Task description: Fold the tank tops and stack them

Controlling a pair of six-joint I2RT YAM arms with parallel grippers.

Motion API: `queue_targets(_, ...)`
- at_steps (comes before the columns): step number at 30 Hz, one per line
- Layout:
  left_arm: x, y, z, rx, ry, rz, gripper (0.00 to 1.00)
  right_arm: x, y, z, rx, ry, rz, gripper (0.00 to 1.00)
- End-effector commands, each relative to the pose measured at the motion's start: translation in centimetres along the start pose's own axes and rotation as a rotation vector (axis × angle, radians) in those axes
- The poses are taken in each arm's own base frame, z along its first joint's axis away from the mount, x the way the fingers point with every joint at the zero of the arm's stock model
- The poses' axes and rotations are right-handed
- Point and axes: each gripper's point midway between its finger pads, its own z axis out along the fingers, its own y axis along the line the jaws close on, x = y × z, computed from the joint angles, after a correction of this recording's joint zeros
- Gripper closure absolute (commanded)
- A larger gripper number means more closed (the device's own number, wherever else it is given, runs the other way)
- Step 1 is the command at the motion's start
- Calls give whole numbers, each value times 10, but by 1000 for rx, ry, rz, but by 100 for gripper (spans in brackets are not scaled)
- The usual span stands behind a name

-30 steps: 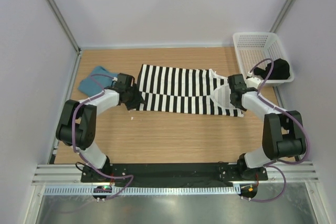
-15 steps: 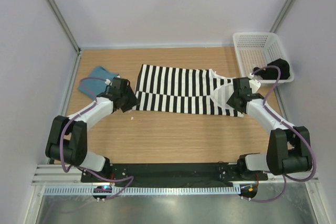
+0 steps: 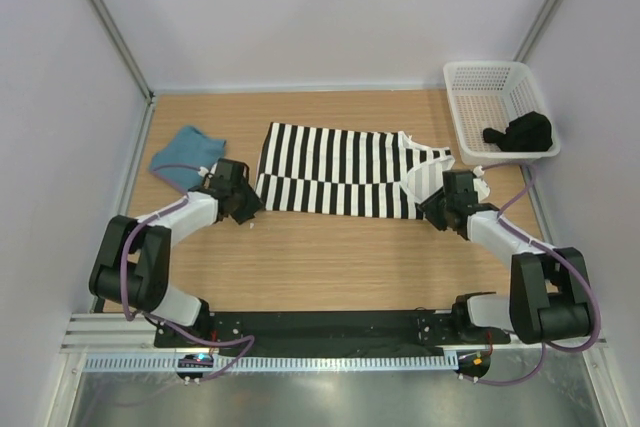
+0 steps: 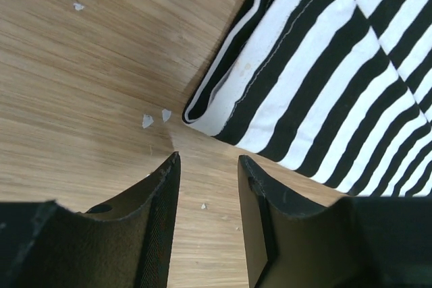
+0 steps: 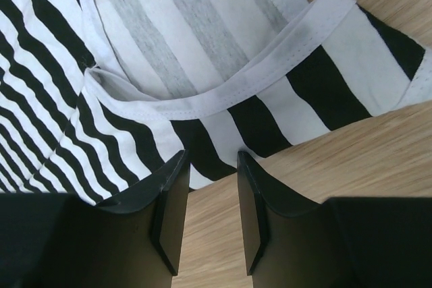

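From my station I saw the white basket (image 3: pixel 468 107) sitting at the far right corner of the table (image 3: pixel 330 257). One black object (image 3: pixel 520 133) lay inside it against the near right wall, and I could not make out what it was. Both tops lay on the table outside the basket. The striped top (image 3: pixel 340 172) was spread flat across the middle, its hem to the left. Its white-trimmed neckline and straps were to the right, near the basket's near left corner. The teal top (image 3: pixel 188 144) lay bunched at the far left, apart from the striped one. My left gripper (image 4: pixel 208 161) was down low at the striped top's near left corner, its fingers parted with only bare wood between them and the tips just short of the cloth's folded corner. A few small white flecks (image 4: pixel 147 121) lay on the wood beside that corner. My right gripper (image 5: pixel 210 156) was down at the top's near right edge, below the neckline, fingers parted too. The cloth's edge reached in between the tips, and neither finger pinched it.
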Motion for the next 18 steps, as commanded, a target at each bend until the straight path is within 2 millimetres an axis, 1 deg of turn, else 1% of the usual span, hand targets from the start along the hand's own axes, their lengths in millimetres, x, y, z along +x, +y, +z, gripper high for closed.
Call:
queue_targets(1,-2,-8,9,40,-17,-69,59,-7,17,3,-63,-29,68,60)
queue_targets(5,0,-5,14,26,-16,-78,59,-9,10,4,-14,-37,61,59)
queue_targets(7,0,-2,16,14,-21,-85,59,-11,4,5,14,-50,63,56)
queue_targets(11,-2,0,18,-2,-27,-89,59,-14,4,3,27,-63,69,54)
queue_targets(14,-3,3,20,-16,-34,-95,59,-21,3,-4,45,-99,56,50)
queue_targets(15,-4,4,21,-23,-42,-95,59,-22,0,-8,62,-105,55,49)
queue_targets(18,-5,6,23,-35,-45,-95,60,-28,-3,-15,77,-138,59,48)
